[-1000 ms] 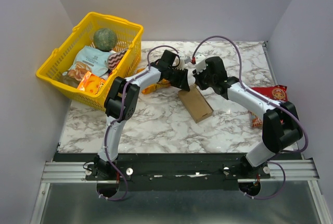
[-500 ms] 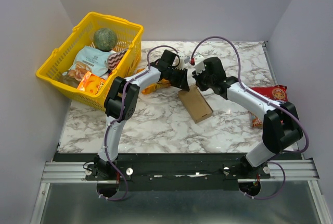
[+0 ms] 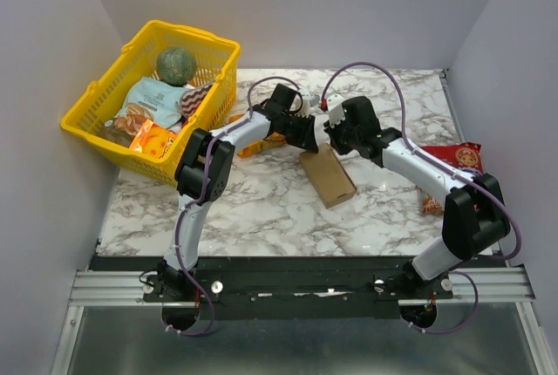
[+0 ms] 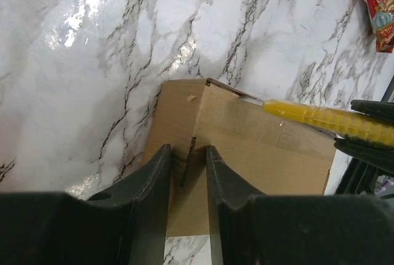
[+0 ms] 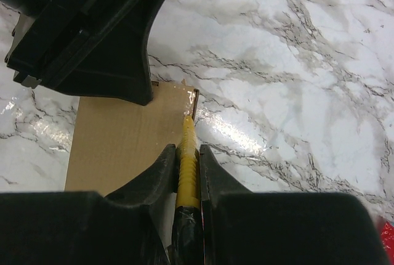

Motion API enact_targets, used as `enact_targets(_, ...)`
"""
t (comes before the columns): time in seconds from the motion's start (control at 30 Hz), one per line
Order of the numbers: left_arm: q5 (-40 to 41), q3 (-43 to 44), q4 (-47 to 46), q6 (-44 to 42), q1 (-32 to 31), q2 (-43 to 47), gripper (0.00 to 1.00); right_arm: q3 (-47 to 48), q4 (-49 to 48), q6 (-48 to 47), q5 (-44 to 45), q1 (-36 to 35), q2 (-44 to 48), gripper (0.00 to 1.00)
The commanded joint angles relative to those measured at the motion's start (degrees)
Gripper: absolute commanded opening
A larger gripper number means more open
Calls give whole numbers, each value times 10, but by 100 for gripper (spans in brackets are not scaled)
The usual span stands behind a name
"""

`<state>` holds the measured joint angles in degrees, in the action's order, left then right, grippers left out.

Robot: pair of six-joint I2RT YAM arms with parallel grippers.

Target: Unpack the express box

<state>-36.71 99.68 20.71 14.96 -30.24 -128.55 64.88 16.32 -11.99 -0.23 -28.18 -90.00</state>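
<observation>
With the box (image 3: 328,174) in the middle of the table (image 3: 261,209), the right gripper (image 5: 186,149), pinching a yellow cutter (image 5: 188,132), should slice shallowly along the lid while the left gripper (image 4: 187,152), narrowly spread over its edge, steadies it.

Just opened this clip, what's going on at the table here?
Both arms are working on the express box, which lies in the middle of the marble table. The right gripper is clamped on a yellow cutter, with the tip at one corner of the box. The left gripper straddles a raised cardboard edge on the box, jaws pinching it. The lid does not look opened yet.
</observation>
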Motion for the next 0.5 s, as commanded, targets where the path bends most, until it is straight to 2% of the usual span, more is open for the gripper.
enact_targets(0.0, 59, -22, 35, -10, 0, -7, 0, 9, 54, 13, -1, -12, 3, 0)
enact_targets(0.47, 130, -33, 59, 16, 1, 22, 0, -1, 80, 15, 15, -17, 29, 0)
